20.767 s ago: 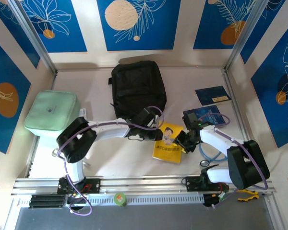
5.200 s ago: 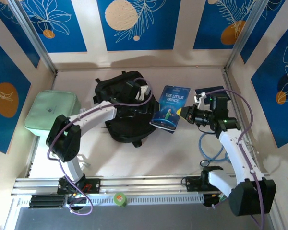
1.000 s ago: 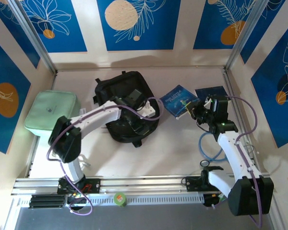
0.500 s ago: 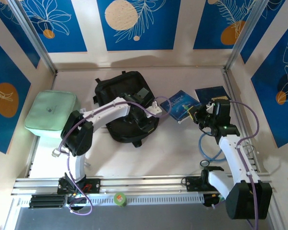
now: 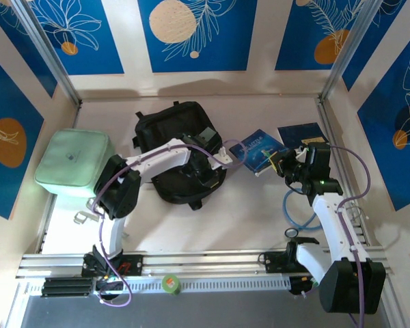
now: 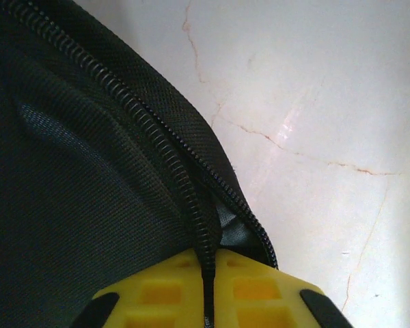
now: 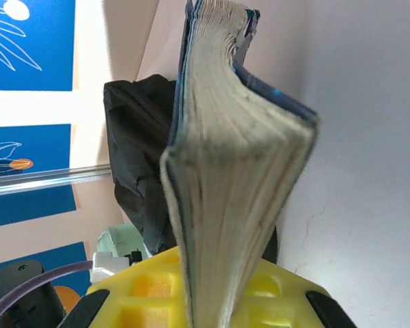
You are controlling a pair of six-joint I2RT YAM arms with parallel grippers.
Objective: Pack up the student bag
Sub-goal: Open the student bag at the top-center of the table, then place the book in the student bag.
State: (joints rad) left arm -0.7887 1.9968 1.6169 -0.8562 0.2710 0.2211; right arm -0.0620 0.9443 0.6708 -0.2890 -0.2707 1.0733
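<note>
The student bag (image 5: 171, 133) lies toward the far edge of the worktop (image 5: 212, 225), a little left of its middle. The left gripper (image 5: 213, 167) is at the bag's right side. In its wrist view the jaws are pinched on the zipper (image 6: 157, 147), whose line runs straight in between the yellow pads.

The right gripper (image 5: 277, 162) is clamped on a blue-covered book (image 5: 254, 147), held just beside the bag on the side nearer the worktop's right edge. The page block faces the wrist camera and looks slightly fanned.

I judge the step to be feeding the book into the bag's mouth. To do it well, the left arm should lift the zipper edge so the opening gapes. The right arm should lead with a narrow edge, low and angled in. It should let go only once the covers have passed the zipper teeth, because loose pages could snag.
</note>
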